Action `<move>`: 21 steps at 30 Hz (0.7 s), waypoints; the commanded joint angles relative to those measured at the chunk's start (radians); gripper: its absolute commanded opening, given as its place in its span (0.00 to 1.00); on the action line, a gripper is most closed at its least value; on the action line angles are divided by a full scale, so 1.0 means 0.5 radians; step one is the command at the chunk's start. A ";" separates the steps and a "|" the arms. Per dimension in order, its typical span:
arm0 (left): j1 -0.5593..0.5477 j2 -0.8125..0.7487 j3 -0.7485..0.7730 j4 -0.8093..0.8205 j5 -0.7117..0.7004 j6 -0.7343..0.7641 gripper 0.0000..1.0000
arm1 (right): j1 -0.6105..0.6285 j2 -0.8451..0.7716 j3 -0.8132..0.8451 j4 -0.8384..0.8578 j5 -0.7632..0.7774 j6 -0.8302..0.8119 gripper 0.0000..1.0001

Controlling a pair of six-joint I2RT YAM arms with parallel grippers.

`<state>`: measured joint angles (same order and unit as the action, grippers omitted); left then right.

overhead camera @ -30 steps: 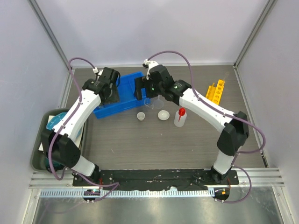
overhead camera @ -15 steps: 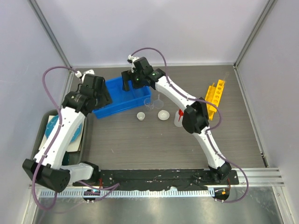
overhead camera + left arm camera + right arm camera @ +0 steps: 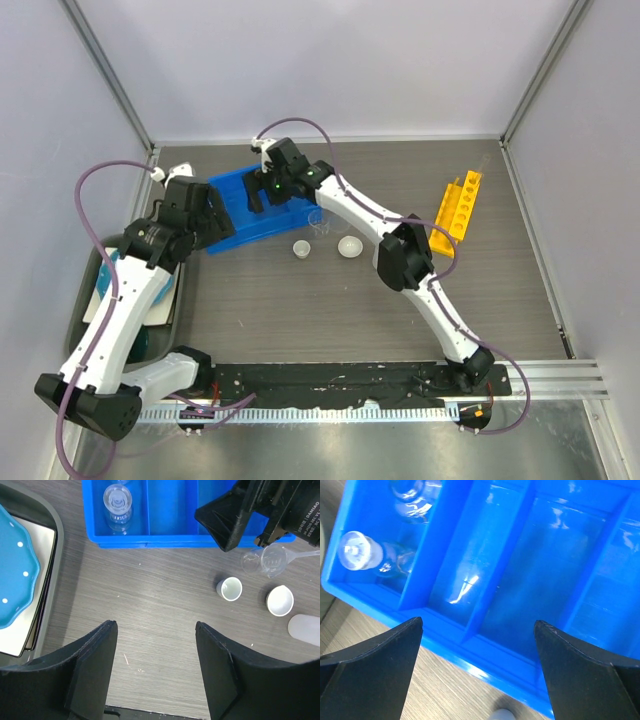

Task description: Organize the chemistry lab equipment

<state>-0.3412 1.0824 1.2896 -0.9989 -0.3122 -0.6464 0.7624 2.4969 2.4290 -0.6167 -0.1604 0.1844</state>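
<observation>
Both empty, left pincer (image 3: 156, 630) and right pincer (image 3: 478, 625) gape near glossy blue bin (image 3: 530, 580) holding glass vials (image 3: 357, 552).

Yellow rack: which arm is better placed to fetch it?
Probably right: the yellow rack stands on that arm's side; the right claw is open, empty. The left claw is farther off, by the blue bin.
</observation>
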 commanded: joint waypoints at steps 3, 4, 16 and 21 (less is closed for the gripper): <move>-0.005 -0.054 -0.057 0.059 0.045 0.038 0.68 | 0.061 0.068 0.137 0.077 0.243 -0.081 0.99; -0.002 -0.066 -0.063 0.062 0.048 0.041 0.68 | 0.061 0.077 0.137 0.083 0.284 -0.056 0.99; -0.005 -0.106 -0.088 0.065 0.042 0.136 0.69 | 0.058 -0.122 -0.256 0.399 0.664 0.055 0.98; -0.005 -0.106 -0.091 0.068 0.048 0.161 0.69 | 0.052 -0.107 -0.238 0.383 0.747 0.030 0.98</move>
<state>-0.3412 1.0481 1.2465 -0.9955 -0.2943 -0.5930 0.7963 2.5343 2.3047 -0.4744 0.1413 0.1974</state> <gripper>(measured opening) 0.689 0.976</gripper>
